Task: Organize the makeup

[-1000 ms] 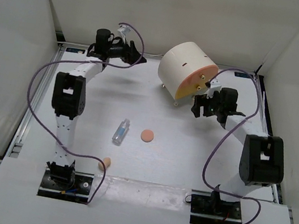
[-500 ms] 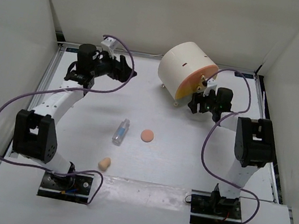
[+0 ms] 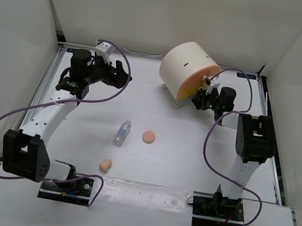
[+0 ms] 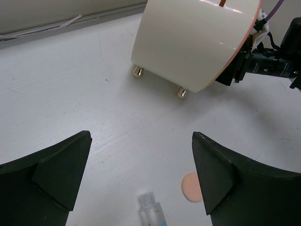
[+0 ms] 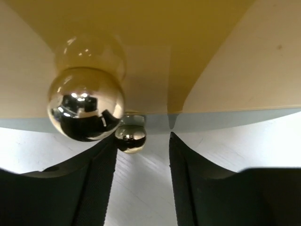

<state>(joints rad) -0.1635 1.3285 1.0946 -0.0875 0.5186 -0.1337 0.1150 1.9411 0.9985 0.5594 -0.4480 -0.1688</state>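
Three pieces of makeup lie on the white table: a clear little bottle (image 3: pixel 122 132), a peach round puff (image 3: pixel 148 137) and a beige egg sponge (image 3: pixel 105 165). My left gripper (image 3: pixel 124 77) hovers open at the back left, apart from them. Its wrist view shows the bottle's cap (image 4: pixel 150 204) and the puff (image 4: pixel 190 187) below its wide jaws (image 4: pixel 141 141). My right gripper (image 3: pixel 199 100) sits right at the orange front of the cream box (image 3: pixel 185 65). Its jaws (image 5: pixel 142 141) stand partly closed with only table between them, just under a gold knob (image 5: pixel 86 110).
The cream cylinder box (image 4: pixel 193 42) stands on small gold feet (image 4: pixel 181 93) at the back centre. One gold foot (image 5: pixel 131 135) shows beside my right gripper's left finger. White walls enclose the table on three sides. Purple cables loop from both arms.
My left arm has swung back to the left, gripper still wide. My right gripper has moved in against the box's orange front and its jaws have narrowed.
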